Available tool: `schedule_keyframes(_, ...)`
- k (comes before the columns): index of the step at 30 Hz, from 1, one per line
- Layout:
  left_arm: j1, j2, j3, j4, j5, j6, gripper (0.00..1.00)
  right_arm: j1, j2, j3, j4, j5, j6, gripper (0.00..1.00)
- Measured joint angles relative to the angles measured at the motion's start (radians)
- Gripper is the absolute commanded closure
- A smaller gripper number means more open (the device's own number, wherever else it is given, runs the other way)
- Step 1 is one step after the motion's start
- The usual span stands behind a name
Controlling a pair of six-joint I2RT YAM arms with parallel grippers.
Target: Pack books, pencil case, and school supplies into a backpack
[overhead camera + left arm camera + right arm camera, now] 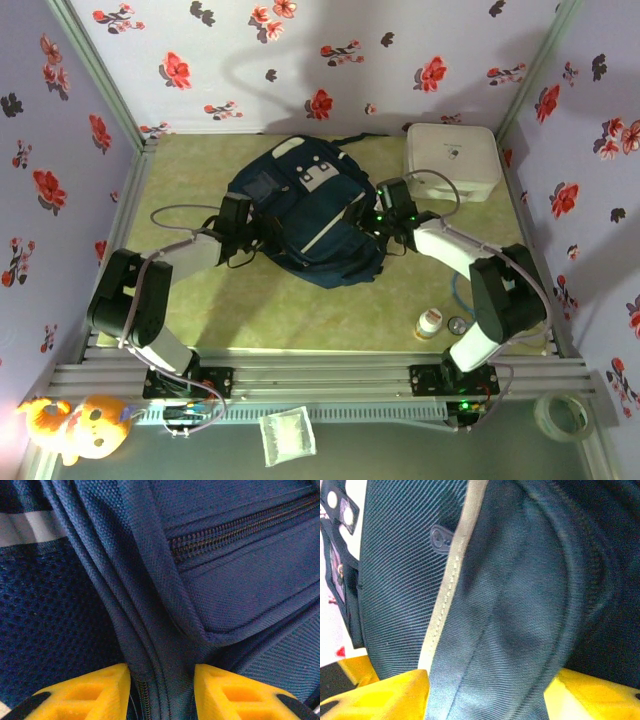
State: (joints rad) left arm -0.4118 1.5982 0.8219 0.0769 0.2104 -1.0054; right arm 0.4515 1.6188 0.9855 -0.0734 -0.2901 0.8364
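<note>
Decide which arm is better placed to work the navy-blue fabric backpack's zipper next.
Left, probably: the left gripper straddles a zipper track on the backpack; the right gripper straddles fabric and a pale stripe.

The backpack lies in the middle of the table. A box sits behind it, rightward. A bottle stands in front, rightward.

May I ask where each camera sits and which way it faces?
Top external: above, behind the arm bases, looking down; both arms reach the large navy-blue fabric backpack.
Left wrist: on the left arm, facing a zipper seam; left gripper flanks it.
Right wrist: on the right arm, facing a pale stripe; right gripper below.
Shared: the backpack, in all three.
</note>
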Motion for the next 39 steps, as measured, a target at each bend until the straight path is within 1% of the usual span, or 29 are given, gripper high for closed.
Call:
schedule_keyframes(3,-0.003,0.005,0.003,0.009,0.000,-0.015,0.69,-0.002,0.038,0.023,0.000,-0.001,-0.007,0.45)
schedule_keyframes(9,-0.003,0.017,0.020,0.016,-0.005,-0.037,0.79,-0.008,0.100,0.085,0.002,0.002,-0.028,0.46)
schedule_keyframes(14,-0.003,0.028,0.042,0.007,-0.015,-0.040,0.92,-0.013,0.143,0.165,-0.005,0.011,-0.064,0.41)
schedule_keyframes(18,-0.002,0.028,0.061,-0.005,-0.011,-0.030,1.00,-0.011,0.138,0.199,-0.034,0.048,-0.090,0.35)
schedule_keyframes(22,-0.002,0.028,0.071,-0.013,-0.002,-0.012,1.00,-0.006,0.094,0.199,-0.104,0.101,-0.117,0.35)
schedule_keyframes(25,-0.002,0.028,0.080,-0.024,0.003,-0.002,1.00,0.006,0.032,0.196,-0.155,0.133,-0.125,0.35)
schedule_keyframes(28,-0.002,0.028,0.091,-0.028,0.012,0.006,1.00,0.055,-0.035,0.188,-0.185,0.172,-0.126,0.35)
schedule_keyframes(32,-0.002,0.029,0.106,-0.027,0.027,0.014,1.00,0.180,-0.086,0.167,-0.185,0.201,-0.098,0.35)
schedule_keyframes(35,-0.002,0.031,0.121,-0.027,0.041,0.018,1.00,0.266,-0.081,0.148,-0.178,0.210,-0.064,0.35)
schedule_keyframes(39,-0.002,0.032,0.132,-0.018,0.056,0.019,1.00,0.337,-0.047,0.146,-0.163,0.212,-0.027,0.36)
